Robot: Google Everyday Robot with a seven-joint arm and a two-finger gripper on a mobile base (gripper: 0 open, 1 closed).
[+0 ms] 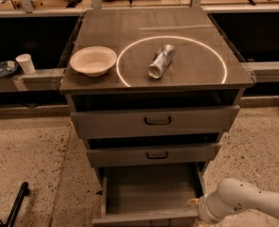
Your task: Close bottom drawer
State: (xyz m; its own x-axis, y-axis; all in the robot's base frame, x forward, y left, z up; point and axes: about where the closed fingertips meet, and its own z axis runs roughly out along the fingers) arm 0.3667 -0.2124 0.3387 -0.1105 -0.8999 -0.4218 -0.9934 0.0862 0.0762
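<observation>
The bottom drawer (151, 189) of the grey-brown cabinet stands pulled far out, and its plain boxy interior shows. Its front edge (143, 217) is at the bottom of the view, and its handle is hidden from this angle. My white arm (245, 203) comes in from the lower right. My gripper (195, 205) is at the drawer's front right corner, right by the front panel's end. Whether it touches the drawer cannot be told.
The middle drawer (153, 155) and top drawer (155, 121) stick out slightly above. On the cabinet top lie a white bowl (92, 60) and a silver can (161, 60). A cup (25, 63) and a dish (4, 69) sit on the left ledge. A black rod (16, 205) lies on the floor at left.
</observation>
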